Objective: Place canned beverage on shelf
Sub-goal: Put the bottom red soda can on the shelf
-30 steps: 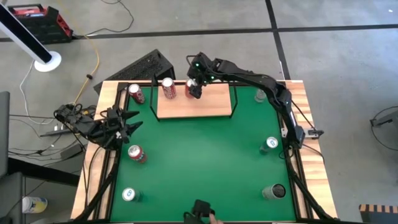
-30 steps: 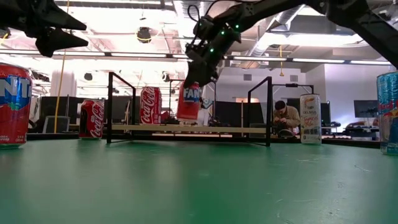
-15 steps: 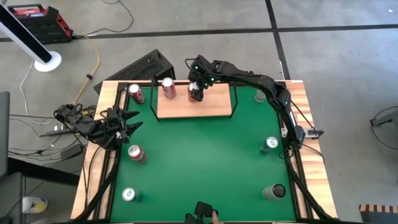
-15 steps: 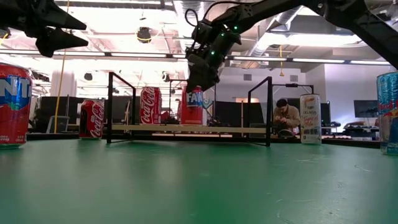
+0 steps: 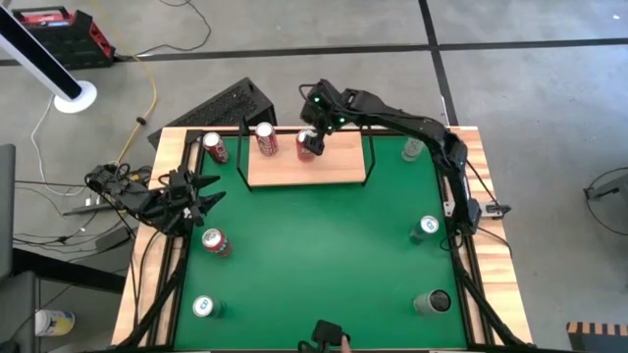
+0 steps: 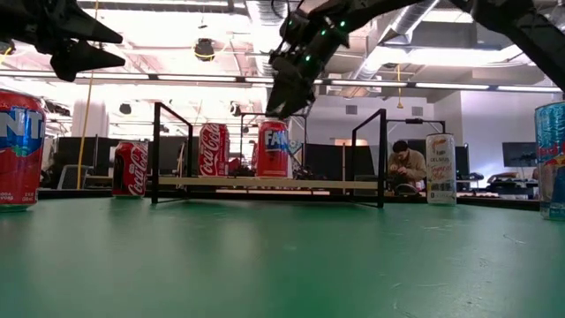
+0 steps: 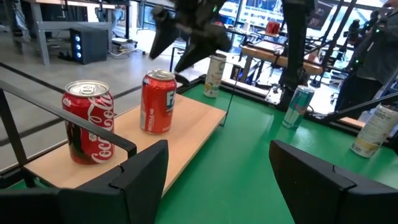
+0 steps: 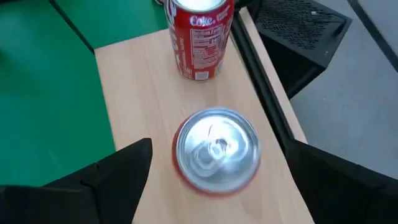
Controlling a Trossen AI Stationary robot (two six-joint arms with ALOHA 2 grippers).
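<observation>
The red Fanta can (image 5: pixel 307 144) stands upright on its base on the pale-wood shelf board (image 5: pixel 329 169), next to a red Coke can (image 5: pixel 265 139). My right gripper (image 6: pixel 284 104) hangs open just above the Fanta can (image 6: pixel 273 148). In the right wrist view its fingers (image 8: pixel 118 180) stand on either side of the can's silver top (image 8: pixel 216 149), clear of it. My left gripper (image 5: pixel 204 196) waits open and empty at the table's left edge. Its wrist view shows both cans (image 7: pixel 157 101) on the shelf (image 7: pixel 193 124).
A second Coke can (image 5: pixel 215 147) stands on the table just left of the shelf's black wire end frame (image 6: pixel 157 150). More cans stand at the left (image 5: pixel 216 241) (image 5: pixel 203 307) and right (image 5: pixel 412 149) (image 5: pixel 429 226) (image 5: pixel 433 302). A person (image 6: pixel 406 163) sits in the room behind.
My right gripper has lowered the Fanta can, which hung tilted above the shelf, until it stood upright on the board beside the Coke can. It has then let go and risen a little above the can's top.
</observation>
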